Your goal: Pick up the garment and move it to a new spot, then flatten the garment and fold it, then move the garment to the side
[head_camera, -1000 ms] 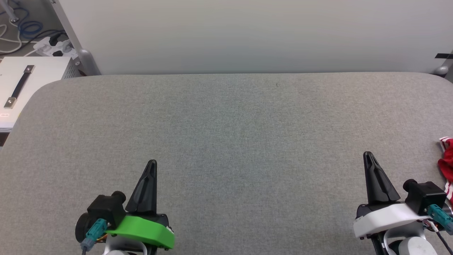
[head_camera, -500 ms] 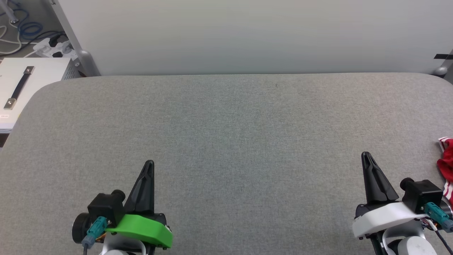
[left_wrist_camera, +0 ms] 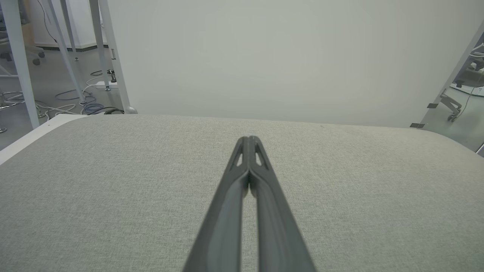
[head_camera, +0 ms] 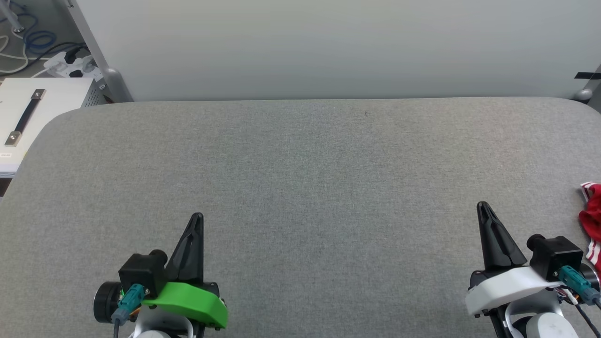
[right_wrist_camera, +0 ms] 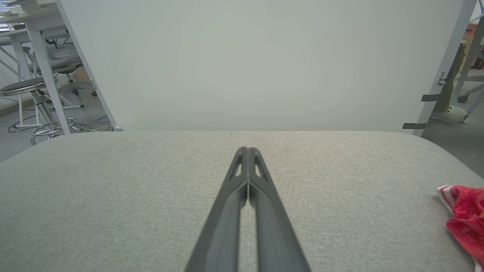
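Left gripper (head_camera: 196, 217) and right gripper (head_camera: 482, 205) are both pressed closed and empty. The red garment (head_camera: 592, 213) sits bunched at the far right of the grey padded table (head_camera: 300, 164), beside our right gripper. Risk: a blind grab pinches several layers or shoves it off the edge. We can't see most of it, since the frame cuts it off.

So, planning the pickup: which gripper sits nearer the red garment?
The right gripper, white-mounted: the garment lies just to its right. The left gripper, green-mounted, sits far off.
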Motion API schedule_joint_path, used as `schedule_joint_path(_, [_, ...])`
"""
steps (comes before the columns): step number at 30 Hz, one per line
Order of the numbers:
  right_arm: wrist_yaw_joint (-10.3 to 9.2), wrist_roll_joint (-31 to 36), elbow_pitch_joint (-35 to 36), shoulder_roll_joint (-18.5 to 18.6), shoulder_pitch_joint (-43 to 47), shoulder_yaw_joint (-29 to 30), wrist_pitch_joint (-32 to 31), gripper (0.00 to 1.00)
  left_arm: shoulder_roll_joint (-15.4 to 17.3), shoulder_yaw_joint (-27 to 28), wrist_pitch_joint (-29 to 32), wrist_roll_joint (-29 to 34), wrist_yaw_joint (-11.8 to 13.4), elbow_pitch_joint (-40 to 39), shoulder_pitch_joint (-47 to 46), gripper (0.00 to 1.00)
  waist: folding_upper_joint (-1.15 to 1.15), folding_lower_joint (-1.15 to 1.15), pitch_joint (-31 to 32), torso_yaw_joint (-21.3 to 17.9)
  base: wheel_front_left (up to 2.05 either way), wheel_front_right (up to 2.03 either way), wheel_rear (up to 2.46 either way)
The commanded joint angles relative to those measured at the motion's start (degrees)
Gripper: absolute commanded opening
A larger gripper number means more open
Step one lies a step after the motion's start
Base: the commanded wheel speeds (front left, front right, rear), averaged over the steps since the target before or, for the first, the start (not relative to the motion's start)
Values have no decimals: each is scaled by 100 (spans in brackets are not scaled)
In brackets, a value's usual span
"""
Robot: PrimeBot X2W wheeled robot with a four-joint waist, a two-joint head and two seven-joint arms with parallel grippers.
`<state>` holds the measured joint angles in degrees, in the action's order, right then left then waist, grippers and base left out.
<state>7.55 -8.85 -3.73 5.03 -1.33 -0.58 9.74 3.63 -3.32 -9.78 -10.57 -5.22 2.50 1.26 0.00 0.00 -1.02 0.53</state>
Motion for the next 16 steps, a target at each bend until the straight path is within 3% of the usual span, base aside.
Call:
schedule_joint_path(1, [-2,62,45,-30,46,3,-48,0,-25,28,40,79,51,-47,-40,0,0,0,2,-1,0,0,0])
schedule_joint_path(16, [-3,214,106,-64,62,13,-219,0,-35,84,213,259,138,-84,-56,0,0,0,20,-10,0,0,0])
